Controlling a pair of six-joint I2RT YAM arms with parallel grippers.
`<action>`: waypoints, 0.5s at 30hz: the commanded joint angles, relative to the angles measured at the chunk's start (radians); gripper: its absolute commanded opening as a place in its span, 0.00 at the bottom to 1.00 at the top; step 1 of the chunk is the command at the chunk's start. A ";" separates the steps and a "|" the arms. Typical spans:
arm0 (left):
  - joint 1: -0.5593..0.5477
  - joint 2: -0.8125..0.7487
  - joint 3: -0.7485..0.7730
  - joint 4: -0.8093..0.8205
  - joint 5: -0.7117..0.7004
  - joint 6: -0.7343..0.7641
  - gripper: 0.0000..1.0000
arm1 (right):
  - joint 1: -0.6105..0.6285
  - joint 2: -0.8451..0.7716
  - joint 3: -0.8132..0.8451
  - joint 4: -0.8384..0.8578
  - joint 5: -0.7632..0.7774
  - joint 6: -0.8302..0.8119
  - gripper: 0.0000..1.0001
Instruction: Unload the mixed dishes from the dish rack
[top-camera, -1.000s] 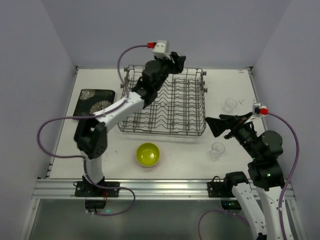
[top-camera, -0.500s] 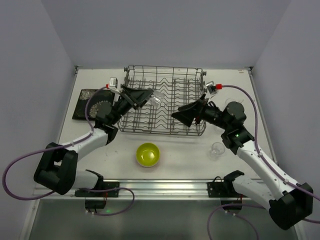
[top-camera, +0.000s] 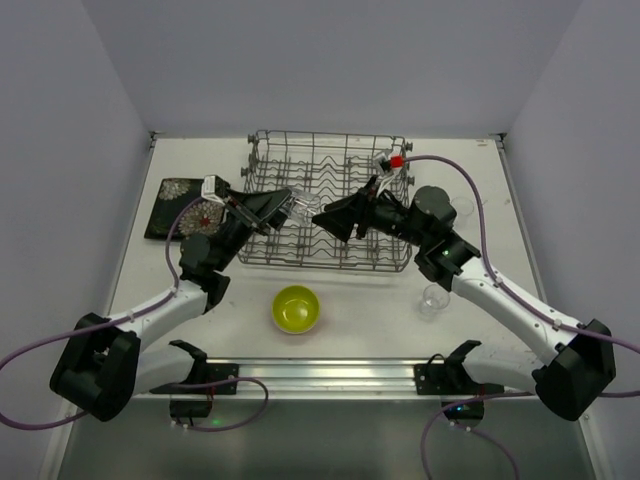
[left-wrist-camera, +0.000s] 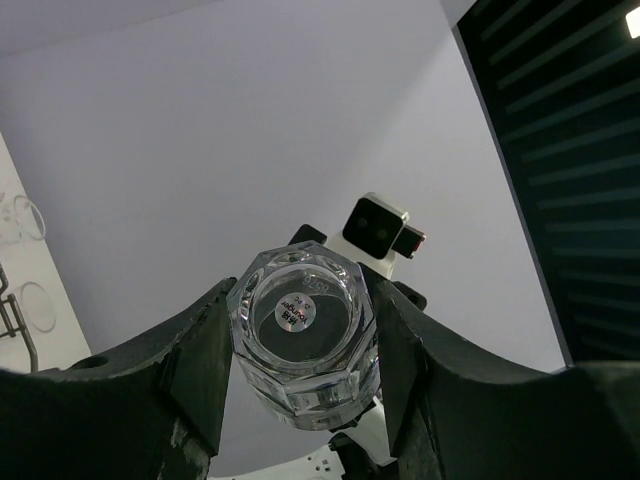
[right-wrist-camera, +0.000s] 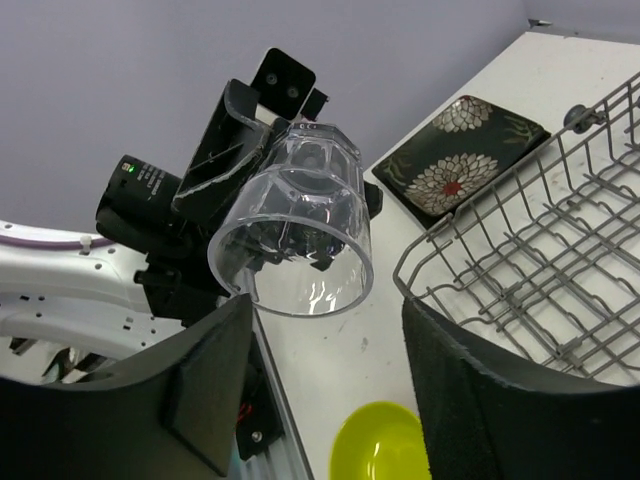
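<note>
My left gripper (top-camera: 288, 206) is shut on a small clear glass (top-camera: 303, 205) and holds it in the air over the near left part of the grey wire dish rack (top-camera: 385, 262). In the left wrist view the glass (left-wrist-camera: 305, 350) sits on its side between my two black fingers (left-wrist-camera: 190, 370). My right gripper (top-camera: 335, 214) is open and faces that glass from the right. In the right wrist view the glass's open mouth (right-wrist-camera: 295, 230) lies just beyond my spread fingertips (right-wrist-camera: 215, 340), apart from them. No dishes show in the rack. The teal plate and the orange bowl are out of view.
A yellow-green bowl (top-camera: 296, 308) stands on the table in front of the rack and shows in the right wrist view (right-wrist-camera: 385, 445). The flowered black plate (top-camera: 185, 207) lies left of the rack. A clear glass (top-camera: 434, 298) stands at the right.
My left gripper has drawn back from the rack's far side with the glass in it. My right arm has swung out from the right and reached left, up to the glass.
</note>
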 joint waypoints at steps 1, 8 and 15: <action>-0.024 -0.001 -0.016 0.061 -0.051 -0.036 0.00 | 0.032 0.031 0.075 0.058 -0.017 -0.046 0.60; -0.033 -0.014 -0.047 0.049 -0.100 -0.037 0.00 | 0.081 0.009 0.042 0.081 0.110 -0.089 0.54; -0.048 -0.027 -0.038 0.038 -0.125 -0.014 0.00 | 0.093 0.020 0.052 0.087 0.100 -0.089 0.50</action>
